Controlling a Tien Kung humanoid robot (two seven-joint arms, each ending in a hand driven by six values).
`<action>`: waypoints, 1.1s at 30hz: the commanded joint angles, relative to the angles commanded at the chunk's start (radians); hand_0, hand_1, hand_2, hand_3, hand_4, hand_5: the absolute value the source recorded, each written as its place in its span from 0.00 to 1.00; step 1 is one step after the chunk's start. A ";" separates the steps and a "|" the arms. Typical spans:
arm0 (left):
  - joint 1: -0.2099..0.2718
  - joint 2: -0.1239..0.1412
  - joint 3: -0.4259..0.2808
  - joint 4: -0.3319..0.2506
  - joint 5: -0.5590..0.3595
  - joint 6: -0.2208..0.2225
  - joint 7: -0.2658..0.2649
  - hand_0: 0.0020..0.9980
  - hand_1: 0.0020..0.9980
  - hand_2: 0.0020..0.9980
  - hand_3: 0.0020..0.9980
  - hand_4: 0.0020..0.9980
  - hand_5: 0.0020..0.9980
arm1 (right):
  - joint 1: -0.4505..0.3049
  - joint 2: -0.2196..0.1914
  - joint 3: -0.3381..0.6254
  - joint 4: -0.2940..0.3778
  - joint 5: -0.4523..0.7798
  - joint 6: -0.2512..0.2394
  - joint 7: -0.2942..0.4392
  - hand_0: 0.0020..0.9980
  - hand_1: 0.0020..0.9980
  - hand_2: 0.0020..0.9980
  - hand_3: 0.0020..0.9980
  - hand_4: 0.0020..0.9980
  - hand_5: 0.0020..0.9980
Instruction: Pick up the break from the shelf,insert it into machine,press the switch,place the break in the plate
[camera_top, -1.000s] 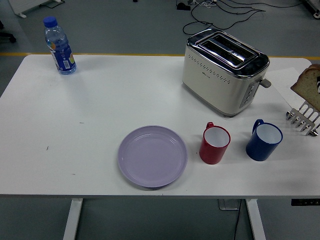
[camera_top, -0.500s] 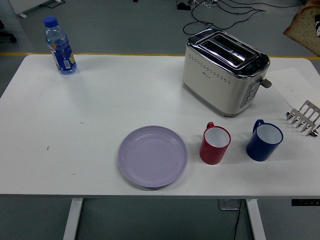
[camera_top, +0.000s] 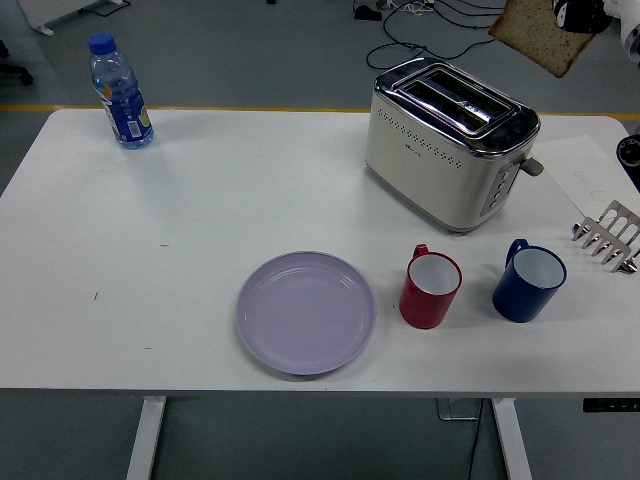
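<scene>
A slice of bread (camera_top: 540, 35) hangs in the air at the top right, above and to the right of the toaster (camera_top: 450, 142). My right hand (camera_top: 582, 14) holds it at its right edge; only a small part of the hand shows at the picture's top. The cream and chrome toaster stands on the table's right half, its two slots facing up and its lever (camera_top: 531, 165) on the right end. A metal toast rack (camera_top: 608, 236) sits at the right edge with no bread in it. The lilac plate (camera_top: 305, 312) lies near the front edge.
A red mug (camera_top: 430, 288) and a blue mug (camera_top: 527, 282) stand in front of the toaster, right of the plate. A water bottle (camera_top: 119, 92) stands at the far left corner. Part of my right arm (camera_top: 630, 150) shows at the right edge.
The bread has been lifted from the rack at the right edge, up and leftward, and now hangs high near the toaster. The rack stands bare.
</scene>
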 joint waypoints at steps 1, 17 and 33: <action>0.000 0.001 0.001 0.000 -0.001 0.000 0.000 0.67 0.67 0.69 0.65 0.40 1.00 | 0.008 0.007 -0.004 -0.009 0.010 0.002 0.000 0.21 0.34 0.42 0.49 0.50 0.00; 0.013 0.005 0.050 0.000 -0.058 0.032 -0.005 0.67 0.66 0.68 0.64 0.40 1.00 | 0.115 0.141 -0.076 -0.187 0.048 0.013 -0.005 0.20 0.33 0.42 0.49 0.50 0.00; 0.023 0.008 0.054 0.000 -0.050 0.039 0.001 0.67 0.66 0.67 0.64 0.40 1.00 | 0.129 0.235 -0.072 -0.329 -0.001 0.004 -0.002 0.20 0.33 0.42 0.49 0.50 0.00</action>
